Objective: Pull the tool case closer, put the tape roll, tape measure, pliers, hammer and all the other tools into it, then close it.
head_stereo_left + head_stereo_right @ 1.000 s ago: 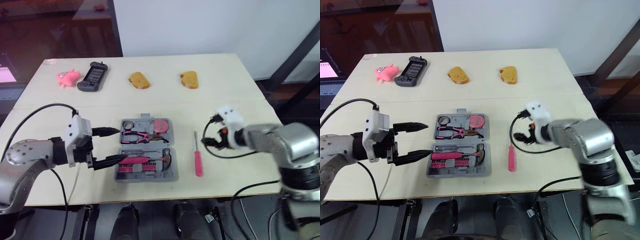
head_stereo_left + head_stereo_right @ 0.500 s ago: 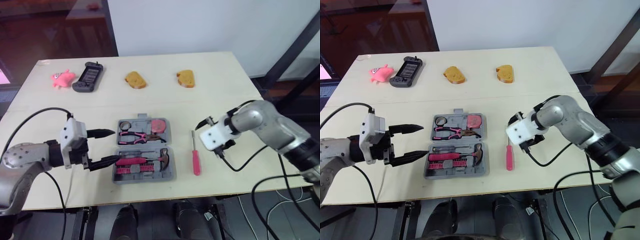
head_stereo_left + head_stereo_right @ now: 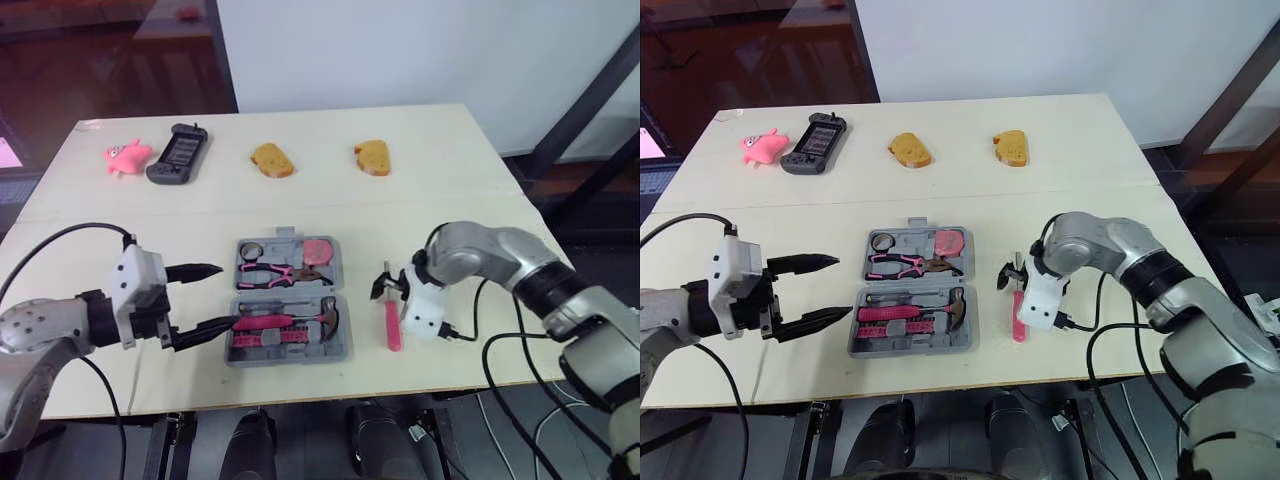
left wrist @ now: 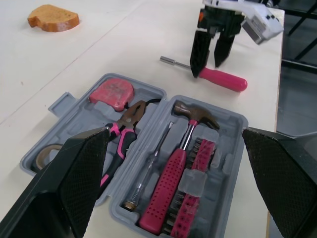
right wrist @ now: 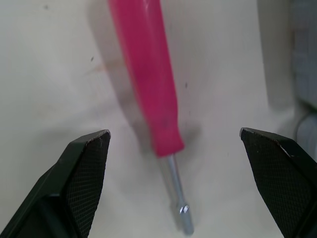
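Your right gripper (image 3: 386,287) hangs wide open over the screwdriver (image 3: 392,326) near the table's (image 3: 430,200) front edge; your left gripper (image 3: 226,296) gapes wide beside the case (image 3: 345,346).

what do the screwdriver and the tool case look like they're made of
Screwdriver: handle looks like matte pink plastic, evenly coloured; shaft looks like bare metal, silvery and glinting. Tool case: probably moulded grey plastic, given its tool-shaped recesses.

Between the spread jaws of the right gripper (image 5: 174,133), the screwdriver (image 5: 146,89) runs out of frame, so we lose the end of its pink handle. One finger (image 4: 74,188) of the left gripper (image 4: 175,130) hides part of the tape roll (image 4: 43,154).
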Available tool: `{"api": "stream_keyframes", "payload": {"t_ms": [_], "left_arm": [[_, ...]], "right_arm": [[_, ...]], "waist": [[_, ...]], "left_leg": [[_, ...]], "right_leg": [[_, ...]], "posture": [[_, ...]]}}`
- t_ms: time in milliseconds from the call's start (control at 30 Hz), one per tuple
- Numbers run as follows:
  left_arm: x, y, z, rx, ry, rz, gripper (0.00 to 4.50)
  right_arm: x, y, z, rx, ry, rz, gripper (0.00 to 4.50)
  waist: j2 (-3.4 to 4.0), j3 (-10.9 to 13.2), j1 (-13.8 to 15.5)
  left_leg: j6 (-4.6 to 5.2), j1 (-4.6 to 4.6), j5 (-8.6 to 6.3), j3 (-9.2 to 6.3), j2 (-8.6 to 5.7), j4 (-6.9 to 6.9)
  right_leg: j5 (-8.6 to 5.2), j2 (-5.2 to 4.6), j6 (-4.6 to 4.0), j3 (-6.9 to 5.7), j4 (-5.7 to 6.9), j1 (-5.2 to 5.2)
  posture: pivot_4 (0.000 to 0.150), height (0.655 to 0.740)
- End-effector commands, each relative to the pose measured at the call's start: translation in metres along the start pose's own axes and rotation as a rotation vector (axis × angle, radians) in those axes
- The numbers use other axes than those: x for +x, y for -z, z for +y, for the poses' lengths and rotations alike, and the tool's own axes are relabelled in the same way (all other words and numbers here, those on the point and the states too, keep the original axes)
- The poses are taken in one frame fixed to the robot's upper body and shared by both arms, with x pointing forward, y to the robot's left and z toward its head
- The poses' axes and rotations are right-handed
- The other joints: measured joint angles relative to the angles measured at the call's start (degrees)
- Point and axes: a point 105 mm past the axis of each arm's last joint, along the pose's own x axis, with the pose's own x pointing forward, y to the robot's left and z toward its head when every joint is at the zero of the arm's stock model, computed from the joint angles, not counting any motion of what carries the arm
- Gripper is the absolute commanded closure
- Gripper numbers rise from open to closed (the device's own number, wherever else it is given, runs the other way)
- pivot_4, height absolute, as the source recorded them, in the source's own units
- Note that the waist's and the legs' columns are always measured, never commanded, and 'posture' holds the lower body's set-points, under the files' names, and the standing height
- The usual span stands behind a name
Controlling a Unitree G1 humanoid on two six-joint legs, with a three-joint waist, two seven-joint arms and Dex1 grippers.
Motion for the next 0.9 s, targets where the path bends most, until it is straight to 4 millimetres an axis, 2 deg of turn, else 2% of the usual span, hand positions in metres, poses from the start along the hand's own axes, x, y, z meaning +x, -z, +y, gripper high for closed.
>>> {"api": "stream_keyframes", "payload": {"t_ms": [33, 67, 200, 300, 367, 467, 533, 600, 700, 800, 900], "left_arm": [[-0.002, -0.009, -0.002, 0.036, -0.011, -0.024, 0.0], [-0.002, -0.009, -0.002, 0.036, -0.012, -0.024, 0.0], [-0.002, -0.009, -0.001, 0.034, -0.015, -0.023, 0.0], [-0.002, -0.009, -0.001, 0.034, -0.011, -0.024, 0.0], [-0.001, -0.009, -0.001, 0.033, -0.008, -0.025, 0.0], [0.0, -0.008, -0.001, 0.032, -0.002, -0.026, 0.0], [0.002, -0.008, 0.0, 0.033, 0.007, -0.028, 0.0], [0.003, -0.008, 0.001, 0.034, 0.017, -0.028, 0.0], [0.005, -0.008, 0.003, 0.037, 0.029, -0.029, 0.0], [0.007, -0.007, 0.007, 0.04, 0.041, -0.028, 0.0], [0.01, -0.007, 0.008, 0.043, 0.053, -0.033, 0.0]], "right_arm": [[-0.001, 0.006, -0.003, -0.017, -0.014, 0.024, 0.07], [0.0, 0.006, -0.002, -0.02, -0.024, 0.024, 0.07], [0.002, 0.009, 0.009, 0.005, -0.093, 0.029, 1.89], [-0.001, 0.011, 0.012, 0.016, -0.1, 0.034, 3.4], [-0.005, 0.011, 0.012, 0.029, -0.086, 0.034, 4.21], [-0.014, 0.015, 0.011, 0.091, -0.042, 0.051, 4.19], [-0.022, 0.016, 0.012, 0.329, 0.039, 0.03, 4.19], [-0.033, 0.008, 0.005, 0.585, 0.209, -0.047, 4.19], [-0.047, 0.001, 0.004, 0.847, 0.335, -0.058, 4.19], [-0.055, -0.002, 0.047, 1.347, 0.188, 0.069, 4.19], [-0.052, -0.022, 0.054, 1.729, 0.152, -0.034, 4.19]], "waist": [[-0.01, 0.0, 0.0], [-0.02, 0.0, 0.0], [-0.03, 0.0, 0.0], [-0.03, 0.0, -0.1], [-0.02, 0.0, -0.1], [0.0, 0.0, 0.0], [-0.01, 0.0, 0.5], [-0.02, 0.0, 1.2], [0.02, 0.0, 1.6], [0.07, 0.0, 1.9], [0.04, 0.0, 2.2]], "left_leg": [[0.0, 0.0, 0.0, 0.0, 0.0, 0.0], [0.0, 0.02, 0.0, -0.01, 0.0, 0.0], [0.0, 0.08, 0.0, -0.01, 0.0, 0.02], [0.0, 0.11, 0.0, -0.02, 0.0, 0.02], [0.0, 0.12, 0.0, -0.01, 0.01, 0.01], [0.0, 0.11, 0.0, -0.02, 0.0, 0.0], [0.0, 0.09, 0.0, -0.02, 0.0, 0.01], [0.0, 0.08, 0.0, -0.03, 0.0, 0.04], [0.0, 0.09, 0.0, -0.07, 0.0, 0.05], [0.0, 0.07, 0.0, -0.08, -0.02, 0.12], [0.0, 0.06, 0.0, -0.07, -0.03, 0.19]], "right_leg": [[0.0, 0.0, 0.0, 0.0, 0.01, 0.0], [0.0, 0.01, 0.0, -0.01, 0.01, 0.02], [0.0, 0.0, -0.01, -0.01, 0.01, 0.11], [0.0, 0.01, -0.01, -0.01, 0.03, 0.12], [0.01, 0.02, 0.0, 0.0, 0.05, 0.12], [0.01, 0.01, 0.01, -0.01, 0.05, 0.12], [0.01, 0.0, 0.01, -0.01, 0.05, 0.11], [0.01, 0.0, 0.01, -0.02, 0.05, 0.12], [0.01, 0.01, 0.01, -0.05, 0.07, 0.16], [0.01, 0.01, -0.03, -0.04, 0.08, 0.15], [-0.07, 0.0, -0.22, -0.04, 0.05, 0.14]], "posture": [[0.15, 0.74], [0.15, 0.74], [0.15, 0.74], [0.15, 0.74], [0.15, 0.74], [0.15, 0.74], [0.15, 0.74], [0.15, 0.74], [0.15, 0.74], [0.15, 0.74], [0.15, 0.74]]}}
